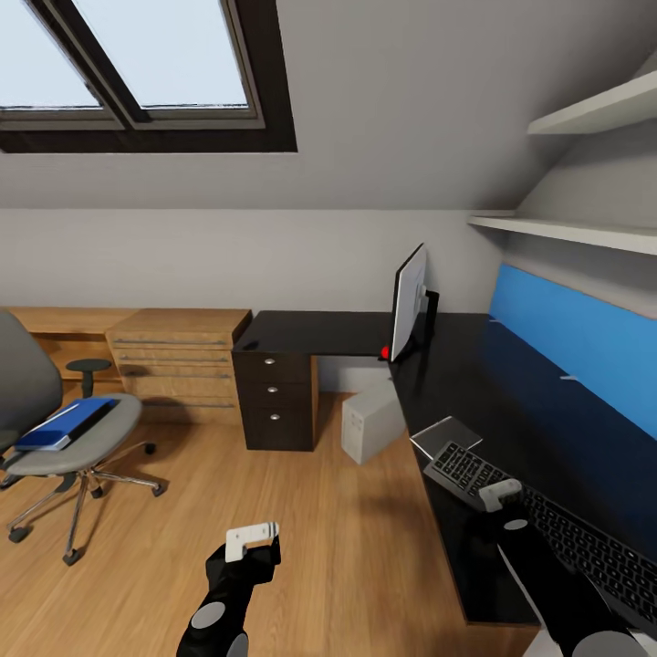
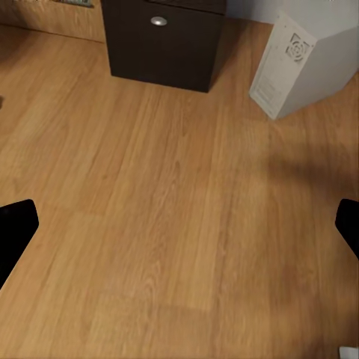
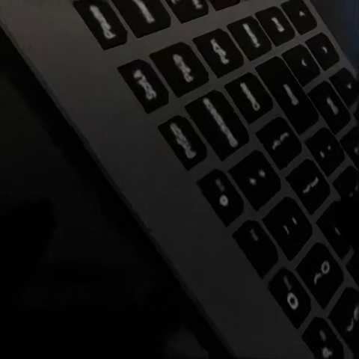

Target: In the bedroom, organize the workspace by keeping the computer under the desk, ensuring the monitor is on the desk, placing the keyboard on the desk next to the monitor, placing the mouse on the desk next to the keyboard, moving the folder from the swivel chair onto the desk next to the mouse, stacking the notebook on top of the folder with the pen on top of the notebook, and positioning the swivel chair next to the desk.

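My right gripper (image 1: 500,497) is open over the near long edge of the dark keyboard (image 1: 557,525), which lies slanted on the black desk (image 1: 474,365); its keys (image 3: 224,149) show from very close. A thin grey notebook (image 1: 444,434) lies by the keyboard's left end. The monitor (image 1: 410,305) stands edge-on at the desk's corner. The pale computer (image 1: 371,422) (image 2: 299,63) stands on the floor by the desk. A blue folder (image 1: 66,425) lies on the swivel chair (image 1: 78,447) at the left. My left gripper (image 1: 251,540) hangs open over bare floor. A small dark lump (image 1: 249,346) may be the mouse. The pen is out of view.
Dark desk drawers (image 1: 272,401) (image 2: 161,37) stand left of the computer, with light oak drawers (image 1: 178,365) beyond them. Wall shelves (image 1: 584,228) hang above the desk's blue back panel (image 1: 584,333). Wood floor (image 1: 347,547) lies between chair and desk.
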You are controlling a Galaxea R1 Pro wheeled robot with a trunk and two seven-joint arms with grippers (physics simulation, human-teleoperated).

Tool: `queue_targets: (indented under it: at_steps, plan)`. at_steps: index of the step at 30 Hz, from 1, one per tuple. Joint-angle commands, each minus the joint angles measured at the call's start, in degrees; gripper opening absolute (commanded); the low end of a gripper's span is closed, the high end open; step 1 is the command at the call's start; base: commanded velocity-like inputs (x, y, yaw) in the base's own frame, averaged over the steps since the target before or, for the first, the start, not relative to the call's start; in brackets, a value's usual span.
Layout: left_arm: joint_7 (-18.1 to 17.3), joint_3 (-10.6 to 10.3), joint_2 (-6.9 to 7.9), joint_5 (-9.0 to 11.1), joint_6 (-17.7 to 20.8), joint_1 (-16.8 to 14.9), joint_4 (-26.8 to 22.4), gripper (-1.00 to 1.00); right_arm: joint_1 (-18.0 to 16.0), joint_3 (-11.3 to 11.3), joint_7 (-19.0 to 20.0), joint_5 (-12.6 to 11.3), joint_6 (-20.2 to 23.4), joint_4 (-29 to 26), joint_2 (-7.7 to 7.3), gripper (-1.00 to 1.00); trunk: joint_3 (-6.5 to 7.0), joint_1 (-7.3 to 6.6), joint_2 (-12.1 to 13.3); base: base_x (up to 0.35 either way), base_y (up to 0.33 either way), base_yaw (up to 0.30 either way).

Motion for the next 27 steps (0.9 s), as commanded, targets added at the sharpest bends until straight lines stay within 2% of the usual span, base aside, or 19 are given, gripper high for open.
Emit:
queue_targets:
  at_steps: [1,12,22,27]
  plan:
    - [0.5,-0.1,0.02,0.5,0.2,0.0,-0.1,1.00,0.0,0.2,0.1,0.6,0.5,0.5,-0.06,1.00,-0.07,0.02,0.0,0.071,-0.021,0.000]
    - [0.5,-0.1,0.02,0.5,0.3,0.0,0.0,1.00,0.0,0.2,0.0,0.6,0.5,0.5,-0.02,1.00,-0.07,0.02,0.0,0.114,-0.005,0.000]
    - [0.5,-0.1,0.02,0.5,0.3,0.0,0.0,1.00,0.0,0.2,0.1,0.5,0.4,0.5,0.00,1.00,-0.07,0.02,0.0,0.011,0.000,-0.006]
    - [0.5,-0.1,0.02,0.5,0.3,0.0,0.0,1.00,0.0,0.2,0.1,0.5,0.4,0.5,0.05,1.00,-0.07,0.02,0.0,0.001,0.000,-0.109]
